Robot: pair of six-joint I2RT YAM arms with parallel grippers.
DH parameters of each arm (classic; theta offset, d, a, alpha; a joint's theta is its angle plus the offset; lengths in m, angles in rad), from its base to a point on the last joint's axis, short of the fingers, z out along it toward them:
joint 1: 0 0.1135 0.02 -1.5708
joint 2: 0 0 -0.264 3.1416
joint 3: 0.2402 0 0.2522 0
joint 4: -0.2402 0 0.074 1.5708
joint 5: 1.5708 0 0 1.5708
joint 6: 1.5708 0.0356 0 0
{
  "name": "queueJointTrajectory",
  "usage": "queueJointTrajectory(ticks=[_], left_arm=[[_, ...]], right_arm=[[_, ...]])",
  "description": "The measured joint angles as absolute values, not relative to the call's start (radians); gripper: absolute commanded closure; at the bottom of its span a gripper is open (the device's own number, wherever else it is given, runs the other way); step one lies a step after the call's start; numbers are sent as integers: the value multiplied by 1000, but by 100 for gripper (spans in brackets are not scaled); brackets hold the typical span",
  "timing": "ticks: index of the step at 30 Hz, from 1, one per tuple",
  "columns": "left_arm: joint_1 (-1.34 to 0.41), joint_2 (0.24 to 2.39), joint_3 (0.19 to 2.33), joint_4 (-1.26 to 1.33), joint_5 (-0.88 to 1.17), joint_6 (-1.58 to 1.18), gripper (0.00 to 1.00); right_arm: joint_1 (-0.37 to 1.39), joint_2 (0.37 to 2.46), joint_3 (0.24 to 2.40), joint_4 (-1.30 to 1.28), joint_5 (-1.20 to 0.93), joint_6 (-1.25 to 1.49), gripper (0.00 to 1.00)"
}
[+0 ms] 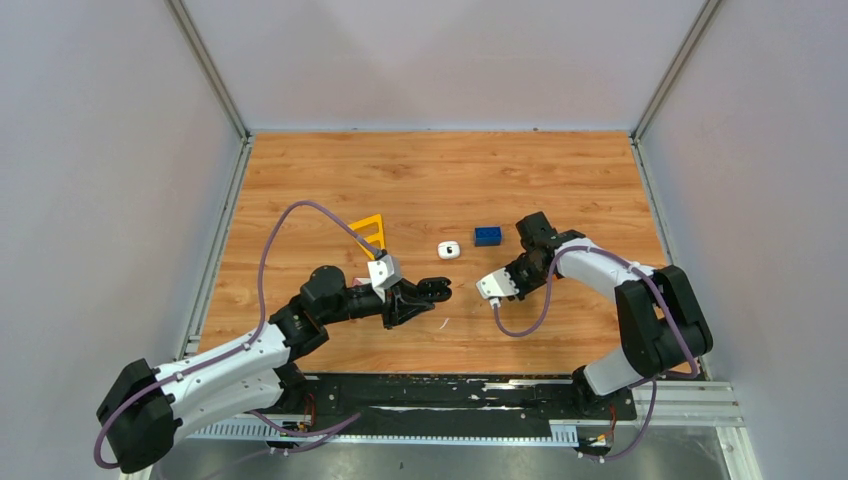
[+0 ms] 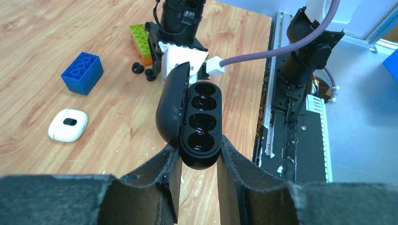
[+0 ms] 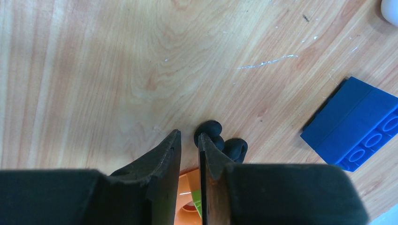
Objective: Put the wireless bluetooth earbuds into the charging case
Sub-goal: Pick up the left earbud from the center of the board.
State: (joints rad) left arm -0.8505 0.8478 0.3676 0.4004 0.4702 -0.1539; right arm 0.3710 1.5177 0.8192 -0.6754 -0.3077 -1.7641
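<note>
We saw the left fingers (image 2: 174,154) clamped on the black charging case (image 2: 199,122), lid open, lifted above the table (image 2: 42,28). The right fingers (image 3: 209,150) stood nearly together, gripping nothing, with two black earbuds (image 3: 210,130) lying on the table just beside their tips, near a blue brick (image 3: 356,126).

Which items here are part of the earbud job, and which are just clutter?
Job:
- open black charging case, empty, held in the left tool
- two black earbuds, loose beside the right tool

Lying about:
- closed white case
- blue brick
- green-and-orange brick
- yellow piece
</note>
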Motion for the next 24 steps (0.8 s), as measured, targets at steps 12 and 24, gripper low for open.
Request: queueJointTrajectory(ticks=[12, 24], left_arm=[[-850, 857, 368, 397, 473, -154, 100], [-850, 860, 369, 385, 473, -154, 100]], right_arm=[[371, 1519, 819, -630, -305, -1755, 81], [371, 1532, 831, -603, -306, -1710, 84]])
